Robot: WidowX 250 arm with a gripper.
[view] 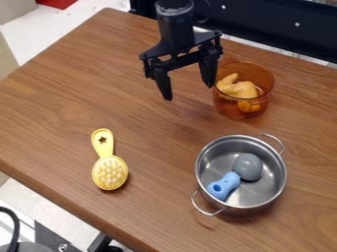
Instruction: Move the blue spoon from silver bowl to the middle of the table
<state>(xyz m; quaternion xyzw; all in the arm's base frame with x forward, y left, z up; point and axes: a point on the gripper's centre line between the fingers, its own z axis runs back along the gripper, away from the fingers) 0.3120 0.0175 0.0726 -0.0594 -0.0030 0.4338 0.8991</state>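
Tool (189, 90) above the wooden table (151, 118), its two fingers spread wide, nothing between.

Site type: robotics lab or workshop; the pictures do not settle which. Indicators: 1 black robot arm (176, 24) carries the jaws (189, 92) over a wood-grain desk (151, 142). Beyond the jaws, along the far edge of the desk, runs a long black panel (276, 29) marked with small, round, light spots. Toward the camera and left of the jaws, past the desk edge, are a dark plate (49, 241) with a fastener and 1 black cable (15, 226). Household-type items, including 1 metal pot (271, 196) nearer the camera than the jaws, serve as workpieces.
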